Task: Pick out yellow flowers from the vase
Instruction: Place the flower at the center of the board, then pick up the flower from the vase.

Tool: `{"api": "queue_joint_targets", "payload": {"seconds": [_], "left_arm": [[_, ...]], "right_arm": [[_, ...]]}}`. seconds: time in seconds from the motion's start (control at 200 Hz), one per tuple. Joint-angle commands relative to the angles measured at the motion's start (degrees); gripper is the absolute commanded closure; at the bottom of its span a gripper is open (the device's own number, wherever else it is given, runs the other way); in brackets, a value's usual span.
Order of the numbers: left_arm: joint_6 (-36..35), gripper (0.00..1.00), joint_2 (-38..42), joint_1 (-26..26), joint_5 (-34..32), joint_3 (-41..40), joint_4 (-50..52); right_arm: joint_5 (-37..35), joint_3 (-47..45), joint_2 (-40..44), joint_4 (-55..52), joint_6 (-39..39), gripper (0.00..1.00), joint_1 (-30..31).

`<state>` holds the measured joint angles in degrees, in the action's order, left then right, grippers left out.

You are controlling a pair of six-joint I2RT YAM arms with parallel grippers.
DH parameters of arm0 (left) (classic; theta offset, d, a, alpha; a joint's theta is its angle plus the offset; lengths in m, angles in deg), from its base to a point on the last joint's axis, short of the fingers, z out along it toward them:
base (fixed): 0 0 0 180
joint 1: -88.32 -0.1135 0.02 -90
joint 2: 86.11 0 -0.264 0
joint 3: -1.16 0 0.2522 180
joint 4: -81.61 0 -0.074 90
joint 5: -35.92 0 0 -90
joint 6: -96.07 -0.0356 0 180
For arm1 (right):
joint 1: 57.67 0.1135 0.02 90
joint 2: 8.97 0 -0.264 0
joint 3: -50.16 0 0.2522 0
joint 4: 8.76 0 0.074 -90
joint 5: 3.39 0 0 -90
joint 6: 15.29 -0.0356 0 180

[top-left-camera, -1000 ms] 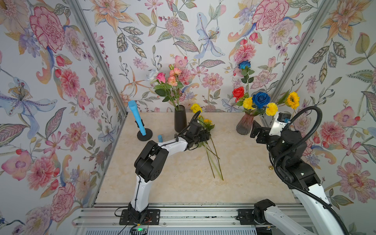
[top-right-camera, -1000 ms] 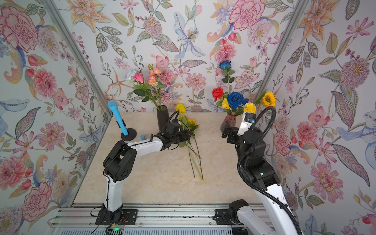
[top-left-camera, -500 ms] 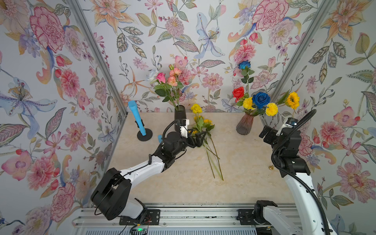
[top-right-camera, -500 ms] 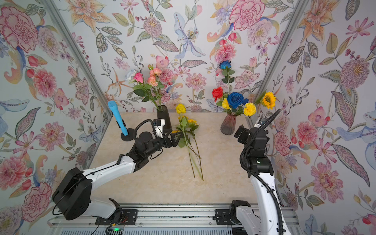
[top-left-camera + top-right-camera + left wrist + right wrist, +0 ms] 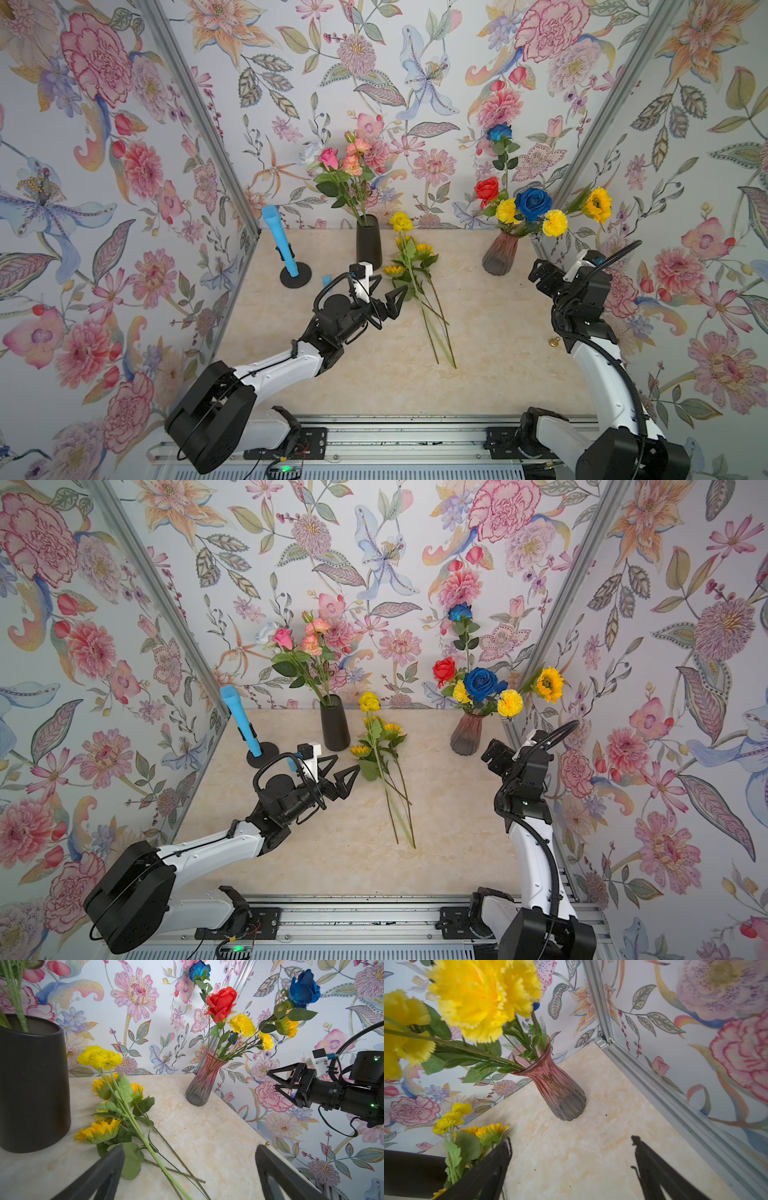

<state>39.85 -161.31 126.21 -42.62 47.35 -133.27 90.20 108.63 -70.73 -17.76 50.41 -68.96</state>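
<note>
My right gripper [image 5: 537, 274], spread & empty, sits just right of the vase [image 5: 500, 257]. The yellow flowers [image 5: 555, 223] are above it in frame, stems leaning upper right. I'd use this arm, since the left gripper [image 5: 392, 287], also spread, is farther off.

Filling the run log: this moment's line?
left tool open, empty | right tool open, near vase | yellow flowers: several on table, three in vase

Count: one black vase [image 5: 368, 245], one pink vase [image 5: 500, 259] holding three yellow flowers [image 5: 555, 223], two blue roses [image 5: 532, 203], one red rose [image 5: 486, 190].
</note>
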Motion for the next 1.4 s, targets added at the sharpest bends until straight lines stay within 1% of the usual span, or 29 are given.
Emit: {"api": "queue_joint_targets", "payload": {"seconds": [0.0,0.1,0.32,0.485,0.595,0.716,0.946,1.081,1.151,1.216,1.391], "left_arm": [[-2.5,0.0,0.8,0.3,-1.6,-1.2,-3.4],[-4.2,0.0,0.2,0.3,-2.8,-1.7,-3.9],[-7.6,0.0,-2.9,0.3,-3.4,-0.2,-4.4],[-9.2,0.0,-6.6,0.2,-2.6,1.2,-6.4],[-9.3,0.0,-8.9,0.3,-1.3,2.4,-8.0],[-9.4,0.0,-10.9,0.3,-0.3,3.6,-9.4],[-10.2,0.0,-12.6,0.3,1.4,4.4,-11.3],[-11.0,0.0,-13.2,0.3,2.1,4.2,-11.6],[-11.4,0.0,-13.2,0.3,2.0,4.2,-11.7],[-11.8,0.0,-13.1,0.3,2.2,4.0,-12.1],[-11.7,0.0,-12.8,0.3,2.3,3.5,-12.5]], "right_arm": [[4.7,-1.6,-2.9,15.8,0.8,0.05,0.4],[6.2,-1.2,-7.1,22.3,2.0,0.08,0.8],[6.0,-0.2,-16.2,34.6,4.7,0.13,1.8],[2.6,1.2,-21.7,41.0,9.0,0.15,3.5],[1.5,1.6,-25.0,46.0,9.6,0.16,3.6],[-1.4,1.0,-26.8,50.0,11.4,0.19,4.5],[-3.3,0.3,-27.4,53.5,14.0,0.24,4.3],[-3.8,1.0,-27.6,54.1,13.7,0.3,4.2],[-3.5,1.9,-28.5,53.9,13.9,0.36,4.2],[-3.1,2.8,-29.2,54.0,14.1,0.39,4.2],[-2.8,4.0,-30.7,54.6,14.3,0.42,4.3]]}}
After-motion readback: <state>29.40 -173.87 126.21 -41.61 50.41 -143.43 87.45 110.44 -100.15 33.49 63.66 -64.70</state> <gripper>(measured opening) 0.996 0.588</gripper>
